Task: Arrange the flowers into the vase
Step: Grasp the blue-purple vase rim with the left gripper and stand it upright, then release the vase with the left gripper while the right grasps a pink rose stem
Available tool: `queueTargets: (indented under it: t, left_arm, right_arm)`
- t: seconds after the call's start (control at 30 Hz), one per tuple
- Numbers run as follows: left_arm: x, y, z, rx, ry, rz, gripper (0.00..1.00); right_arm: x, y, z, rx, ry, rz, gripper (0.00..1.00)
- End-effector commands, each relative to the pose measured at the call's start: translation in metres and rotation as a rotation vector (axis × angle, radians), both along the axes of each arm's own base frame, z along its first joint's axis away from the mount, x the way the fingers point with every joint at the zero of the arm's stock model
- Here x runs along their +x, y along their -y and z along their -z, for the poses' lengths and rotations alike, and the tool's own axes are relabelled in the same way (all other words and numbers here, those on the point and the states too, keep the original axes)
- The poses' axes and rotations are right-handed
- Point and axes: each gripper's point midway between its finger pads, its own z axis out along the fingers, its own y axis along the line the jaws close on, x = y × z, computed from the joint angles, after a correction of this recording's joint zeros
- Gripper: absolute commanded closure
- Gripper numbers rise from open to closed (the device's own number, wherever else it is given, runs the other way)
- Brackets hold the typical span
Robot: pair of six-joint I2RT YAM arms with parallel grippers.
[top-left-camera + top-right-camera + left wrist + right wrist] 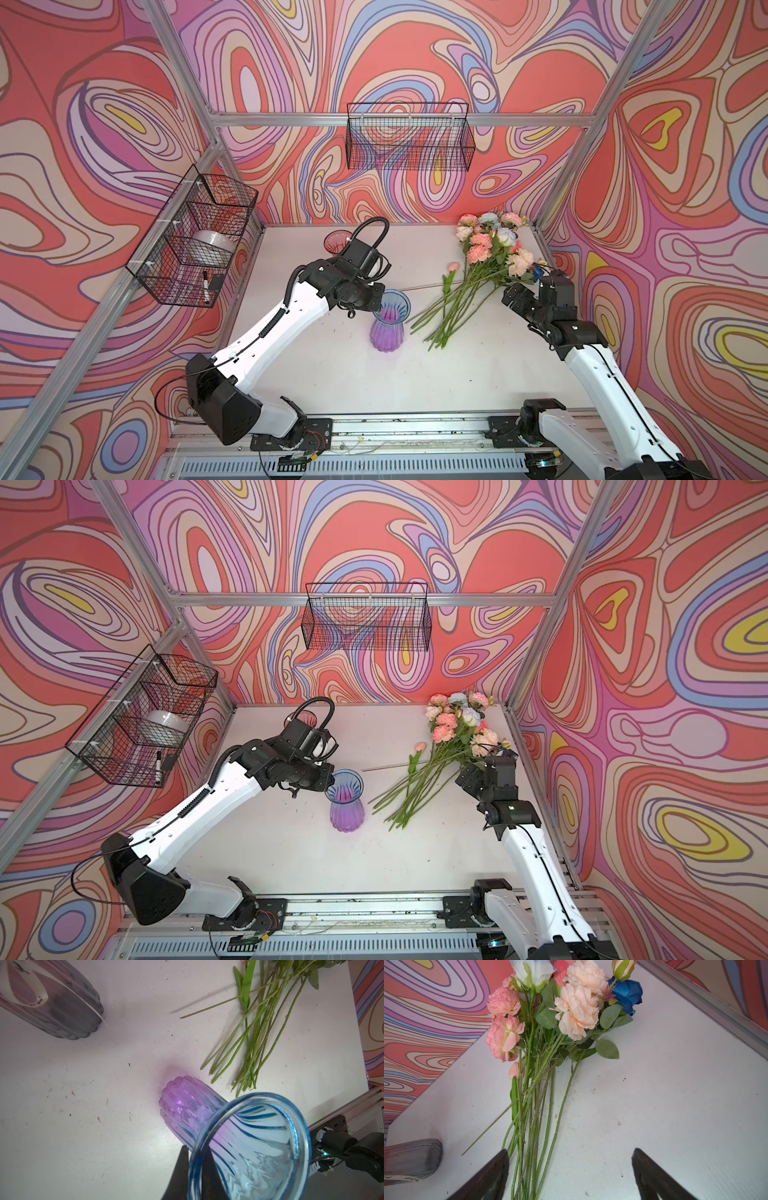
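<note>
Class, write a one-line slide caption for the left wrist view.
Left gripper pinches the rim of the blue-and-purple vase; flower stems lie nearby on the white table.

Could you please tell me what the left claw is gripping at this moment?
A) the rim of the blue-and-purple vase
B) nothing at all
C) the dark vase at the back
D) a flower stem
A: in the left wrist view the left claw pinches the rim of the blue-and-purple vase, one finger outside the glass and one inside, while the flowers lie loose on the table.
</note>
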Motion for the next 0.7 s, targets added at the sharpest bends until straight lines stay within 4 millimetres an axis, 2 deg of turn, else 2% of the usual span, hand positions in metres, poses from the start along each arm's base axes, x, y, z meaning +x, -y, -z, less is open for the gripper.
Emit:
queueTargets:
  t: [0.0, 0.1, 0.2, 0.3, 0.37, 0.5, 0.67]
  left_arm:
    - [0.008, -0.008, 0.011, 0.064, -0.003, 0.007, 0.79]
    - [0.011, -0.008, 0.007, 0.050, 0.012, 0.000, 0.53]
    - [0.014, -0.006, -0.010, 0.022, 0.052, -0.003, 0.40]
    - [0.017, -0.005, -0.036, -0.019, 0.113, -0.009, 0.35]
    - [0.016, -0.005, -0.060, -0.060, 0.166, -0.013, 0.32]
    - [0.007, -0.004, -0.114, -0.208, 0.294, -0.018, 0.28]
    - [-0.015, -0.013, -0.145, -0.345, 0.377, -0.044, 0.23]
  right_arm:
    - [0.000, -0.003, -0.002, 0.015, 0.004, -0.016, 0.05]
    - [0.003, -0.009, -0.007, 0.032, 0.017, -0.048, 0.04]
    - [0.006, -0.020, -0.012, 0.067, 0.037, -0.099, 0.07]
    - [0.009, -0.032, -0.018, 0.113, 0.064, -0.152, 0.14]
    - [0.013, -0.044, -0.024, 0.171, 0.093, -0.201, 0.24]
    - [0.022, -0.065, -0.029, 0.301, 0.143, -0.243, 0.36]
    - [0.039, -0.085, -0.024, 0.315, 0.149, -0.238, 0.41]
